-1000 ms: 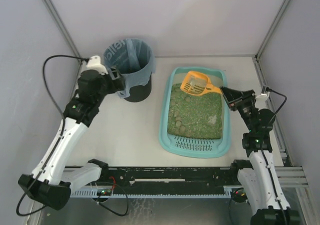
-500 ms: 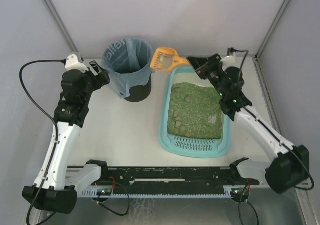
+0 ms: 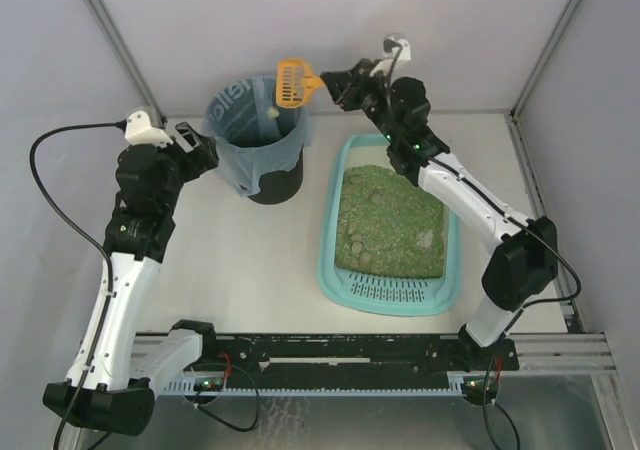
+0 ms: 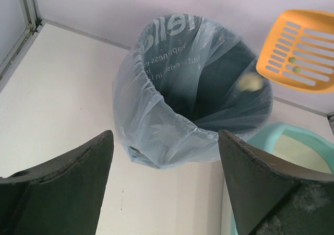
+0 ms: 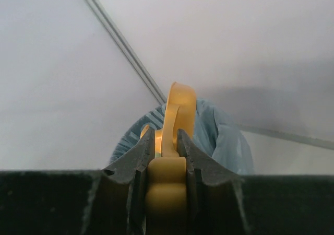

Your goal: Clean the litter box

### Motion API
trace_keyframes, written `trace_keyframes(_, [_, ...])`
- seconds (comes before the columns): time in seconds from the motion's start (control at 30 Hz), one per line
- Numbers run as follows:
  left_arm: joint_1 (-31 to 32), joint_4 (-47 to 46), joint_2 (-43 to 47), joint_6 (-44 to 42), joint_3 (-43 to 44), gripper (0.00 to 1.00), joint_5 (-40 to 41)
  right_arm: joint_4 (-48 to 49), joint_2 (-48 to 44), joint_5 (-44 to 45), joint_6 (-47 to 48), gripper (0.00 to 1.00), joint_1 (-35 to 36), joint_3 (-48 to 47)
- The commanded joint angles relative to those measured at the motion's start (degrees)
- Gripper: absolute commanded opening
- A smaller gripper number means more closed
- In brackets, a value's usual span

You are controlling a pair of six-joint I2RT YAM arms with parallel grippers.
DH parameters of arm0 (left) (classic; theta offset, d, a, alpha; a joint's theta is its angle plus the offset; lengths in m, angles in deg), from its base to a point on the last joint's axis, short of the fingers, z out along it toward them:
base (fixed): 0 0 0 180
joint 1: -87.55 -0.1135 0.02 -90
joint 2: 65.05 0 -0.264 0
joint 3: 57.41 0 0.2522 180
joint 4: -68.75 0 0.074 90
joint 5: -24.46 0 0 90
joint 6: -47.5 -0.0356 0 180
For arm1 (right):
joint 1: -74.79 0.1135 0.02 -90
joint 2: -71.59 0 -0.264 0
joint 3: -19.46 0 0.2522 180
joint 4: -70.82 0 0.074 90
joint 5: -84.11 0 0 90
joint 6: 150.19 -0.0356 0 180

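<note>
The light-teal litter box (image 3: 330, 240) lies right of centre with green litter (image 3: 390, 220) and several clumps in it; its rim shows in the left wrist view (image 4: 292, 141). My right gripper (image 3: 328, 86) is shut on the handle of the orange slotted scoop (image 3: 293, 81), held tilted on edge over the black bin with the blue bag (image 3: 258, 135). A pale clump (image 4: 251, 81) is falling into the bin (image 4: 193, 89) under the scoop (image 4: 302, 49). The scoop handle sits between the jaws in the right wrist view (image 5: 167, 156). My left gripper (image 3: 205, 155) is open and empty, left of the bin.
Grey walls with metal corner posts enclose the white table (image 3: 240, 260). The slotted grille (image 3: 390, 288) is at the near end of the litter box. The arm bases and a black rail (image 3: 330, 355) run along the near edge.
My right arm carried the scoop from the litter box left to above the bin and tipped it; a clump is dropping out. My left gripper drew back from the bin.
</note>
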Motion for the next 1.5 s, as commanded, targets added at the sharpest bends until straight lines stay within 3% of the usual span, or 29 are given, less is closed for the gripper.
trace_keyframes(0.0, [-0.47,-2.96,0.51,-0.35,-1.36,0.85,-1.14,-7.0,2.97,-3.43,18.68,0.0,2.21,-10.3])
trace_keyframes(0.1, [-0.45,-3.0,0.11,-0.2,-1.36,0.85,-1.72,-9.93,1.25,-2.2,21.39,0.0,3.24,-10.36])
trace_keyframes(0.47, [0.05,-6.05,-1.81,-1.93,-1.32,0.85,-11.38,-3.27,-20.63,2.7,18.57,0.0,3.86,9.88])
trace_keyframes(0.8, [12.02,-6.32,-2.96,-4.06,-0.59,0.83,-13.64,-16.51,-43.59,17.12,17.97,0.0,3.34,30.63])
trace_keyframes(0.97, [20.75,-5.33,-3.9,-5.1,0.07,0.82,-12.85,-24.56,-51.54,25.74,11.69,0.0,1.1,41.67])
trace_keyframes(1.2, [32.76,-1.12,-7.02,-9.32,2.5,0.82,-8.78,-34.29,-54.79,23.38,2.17,0.0,-4.48,47.72])
trace_keyframes(1.47, [37.1,1.99,-10.11,-11.54,4.67,0.81,-8.69,-36.48,-48.26,16.69,-0.8,0.0,-9.43,47.61])
